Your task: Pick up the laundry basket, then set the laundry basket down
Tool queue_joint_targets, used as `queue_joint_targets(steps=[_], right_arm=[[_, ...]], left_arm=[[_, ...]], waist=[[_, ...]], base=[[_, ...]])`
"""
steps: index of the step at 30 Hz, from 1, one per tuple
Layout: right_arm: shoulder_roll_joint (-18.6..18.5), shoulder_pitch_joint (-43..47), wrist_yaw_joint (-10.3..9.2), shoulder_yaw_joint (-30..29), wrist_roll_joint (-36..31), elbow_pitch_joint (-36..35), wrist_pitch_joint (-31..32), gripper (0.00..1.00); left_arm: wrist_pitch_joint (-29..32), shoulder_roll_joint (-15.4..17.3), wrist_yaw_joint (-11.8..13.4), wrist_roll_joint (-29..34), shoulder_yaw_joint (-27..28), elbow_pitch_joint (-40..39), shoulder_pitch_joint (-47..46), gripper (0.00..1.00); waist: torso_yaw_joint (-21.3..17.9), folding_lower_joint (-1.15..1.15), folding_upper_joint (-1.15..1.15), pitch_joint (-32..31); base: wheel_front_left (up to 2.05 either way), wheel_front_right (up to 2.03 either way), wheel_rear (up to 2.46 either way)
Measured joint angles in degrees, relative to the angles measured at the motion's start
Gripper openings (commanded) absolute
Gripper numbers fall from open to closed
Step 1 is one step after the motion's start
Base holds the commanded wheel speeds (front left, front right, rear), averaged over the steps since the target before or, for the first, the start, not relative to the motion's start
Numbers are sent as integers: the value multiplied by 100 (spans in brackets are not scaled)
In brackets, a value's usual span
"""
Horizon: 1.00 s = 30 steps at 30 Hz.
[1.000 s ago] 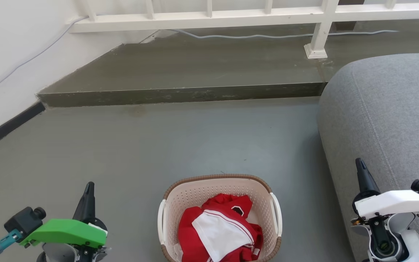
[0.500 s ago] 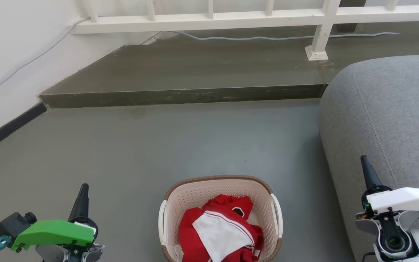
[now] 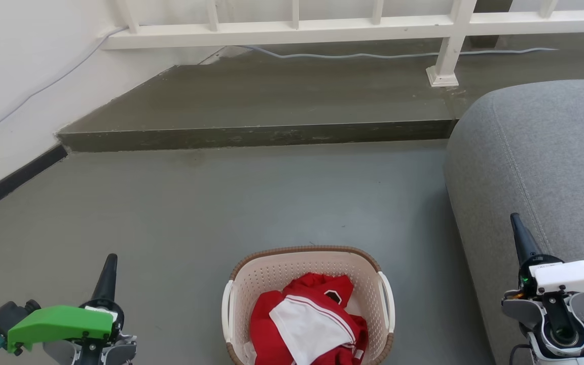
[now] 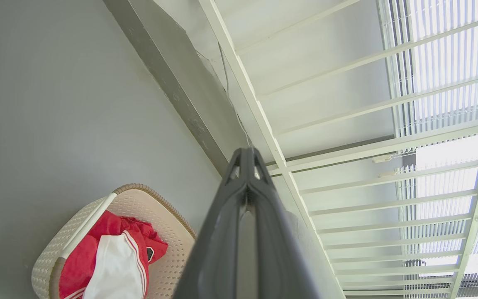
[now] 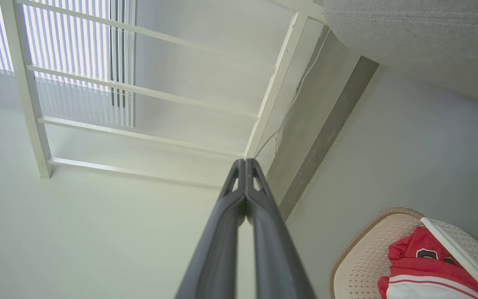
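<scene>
1. Basket (image 3: pixel 304 249): its near end is cut off by the lower edge of the head view, and its bottom is hidden under clothes.
2. The head view shows the left gripper (image 3: pixel 110 261) and the right gripper (image 3: pixel 516 223) edge-on, each as one dark spike, so the gap cannot be read there. A green cover (image 3: pixel 59 322) hides the base of the left one and a white cover (image 3: pixel 573 271) that of the right.
3. In its wrist view the left gripper is clenched on nothing, with both fingers pressed together at the tips, in the air.
4. The right gripper is likewise clenched and empty, its tips meeting in its wrist view. It overlaps the grey sofa (image 3: pixel 540 152) on its right; whether they touch cannot be told.
5. The basket stands on the grey floor (image 3: pixel 221 203) between the two grippers, to the right of the left one and to the left of the right one, apart from both.
6. Contents: a crumpled red garment (image 3: pixel 266 324) with a white panel; the perforated far wall above it is bare.
7. Ahead of both fingertips are a low step (image 3: pixel 251 134) and a white railing (image 3: pixel 292 28).
</scene>
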Motion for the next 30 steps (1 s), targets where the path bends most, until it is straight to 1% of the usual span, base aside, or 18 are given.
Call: queue_joint_targets(steps=[4,10,13,17,20,24,30], right_arm=[[20,-22,43,-56,282,1,75,0],[51,-77,53,-180,702,2,205,0],[73,-78,99,-222,900,1,269,0],[92,-80,102,-293,1169,2,347,0],[102,-82,149,-356,1399,1,401,0],[113,-87,152,-410,1681,2,472,0],[116,-103,160,-431,1762,2,504,0]], left_arm=[[96,-3,-24,-276,62,2,-3,0],[204,-4,-40,-697,175,8,-13,0],[266,-10,-51,-873,204,10,-22,0],[352,-16,-91,-1160,285,12,-28,0],[405,-18,-91,-1388,346,14,-31,0],[495,-25,-99,-1639,389,18,-73,0],[497,-30,-100,-1757,404,18,-130,0]], waist=[[6,0,0,-9],[15,0,0,-24],[19,0,0,-31],[25,0,0,-40],[29,0,0,-48],[35,0,0,-57],[36,0,0,-58]], base=[[0,0,0],[0,0,0],[0,0,0],[0,0,0],[0,0,0],[0,0,0],[0,0,0]])
